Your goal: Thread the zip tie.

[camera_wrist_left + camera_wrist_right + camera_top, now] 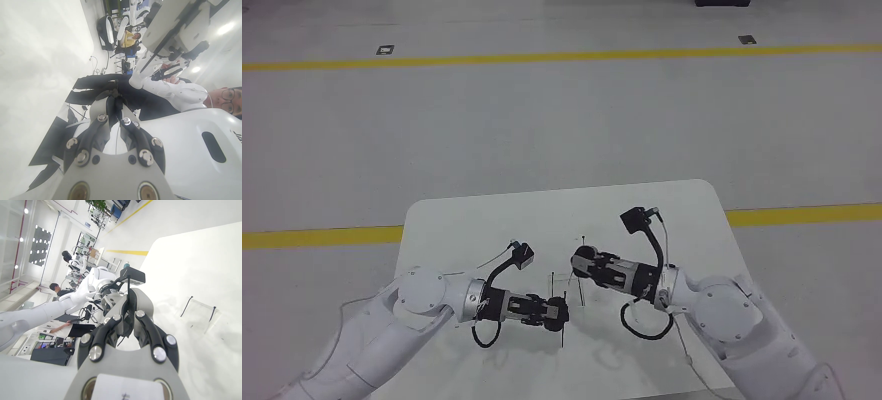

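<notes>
Above the near half of the white rounded bench [662, 210], the left hand [560, 312] and the right hand [580, 262] face each other closely, the right one slightly farther back. A thin black plastic zip tie [129, 289] sits between the right hand's fingers. On the bench, one spare black zip tie [186, 307] stands beside another black tie [212, 313], apart, at a small clear frame.

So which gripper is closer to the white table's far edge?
Right. The right gripper sits closer to the white table's far edge; the left gripper is just behind it, nearer the robot.
</notes>
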